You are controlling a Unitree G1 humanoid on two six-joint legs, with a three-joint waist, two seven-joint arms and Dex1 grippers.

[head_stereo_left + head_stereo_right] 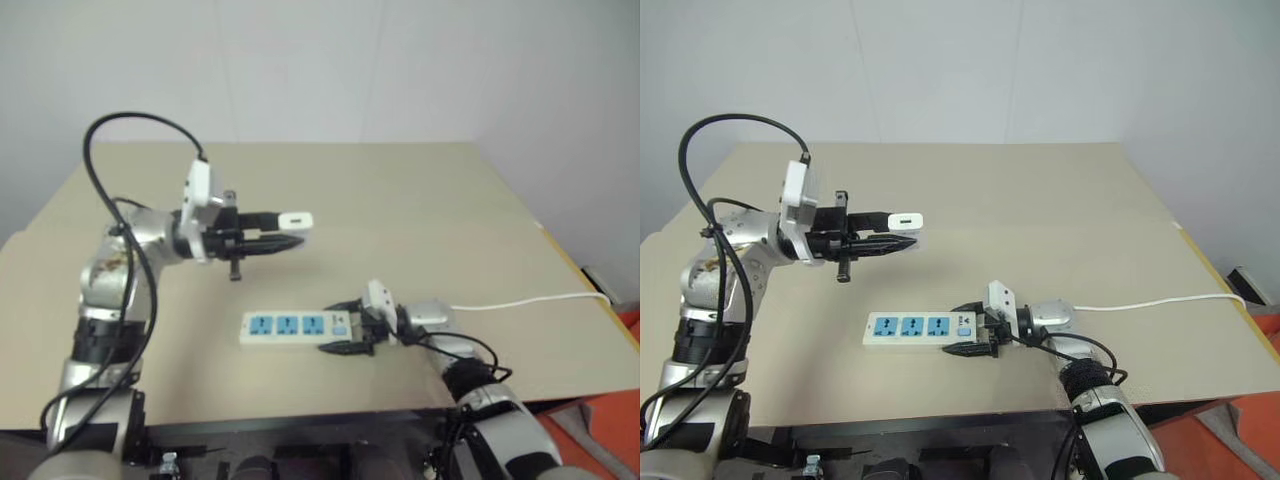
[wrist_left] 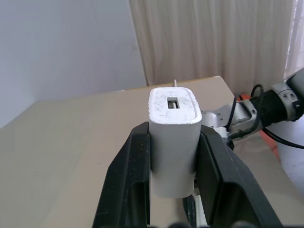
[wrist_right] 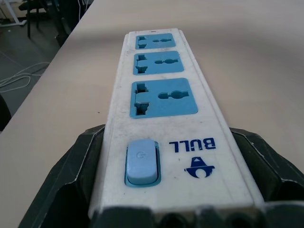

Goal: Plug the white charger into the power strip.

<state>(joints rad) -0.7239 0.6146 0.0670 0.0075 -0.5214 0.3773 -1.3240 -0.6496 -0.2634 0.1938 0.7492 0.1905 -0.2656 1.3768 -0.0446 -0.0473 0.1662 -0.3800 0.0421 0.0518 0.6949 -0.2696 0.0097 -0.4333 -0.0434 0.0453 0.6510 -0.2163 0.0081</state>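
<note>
Pinching white charger between left fingers, right fingers clamping power strip switch end

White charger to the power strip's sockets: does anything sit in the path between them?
Nothing visible does. The left claw holds the white charger in the air above the table. The power strip lies below with all three blue sockets uncovered. The right claw grips its switch end only, clear of the sockets.
</note>
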